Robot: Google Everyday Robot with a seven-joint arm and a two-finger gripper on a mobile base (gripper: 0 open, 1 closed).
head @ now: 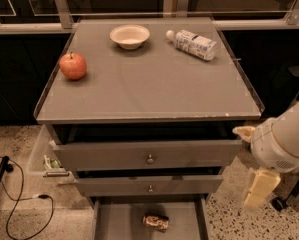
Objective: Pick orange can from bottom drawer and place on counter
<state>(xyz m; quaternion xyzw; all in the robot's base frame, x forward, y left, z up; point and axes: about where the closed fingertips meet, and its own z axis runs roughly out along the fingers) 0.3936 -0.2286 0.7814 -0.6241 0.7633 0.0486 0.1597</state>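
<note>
The gripper (pixel 259 186) hangs at the right of the cabinet, beyond its near right corner, level with the two knobbed drawers. It shows as a cream-coloured piece below the arm's rounded white housing (pixel 284 140), with a second cream tip close to the right end of the top drawer (pixel 114 155). Whether that tip touches the drawer cannot be told. The gripper is open. It holds nothing that can be seen, and it is well apart from the orange can (pixel 155 222).

The can lies on its side on the floor of the bottom drawer (pixel 116 223), which is pulled out towards the near edge, with the can about midway across it. The middle drawer (pixel 114 187) and the top drawer are also pulled out, less far.

On the counter (pixel 154 91) sit a red apple (pixel 73 66) at the left, a pale bowl (pixel 129 35) at the far middle, and a white-labelled bottle (pixel 191 44) lying on its side at the far right.
</note>
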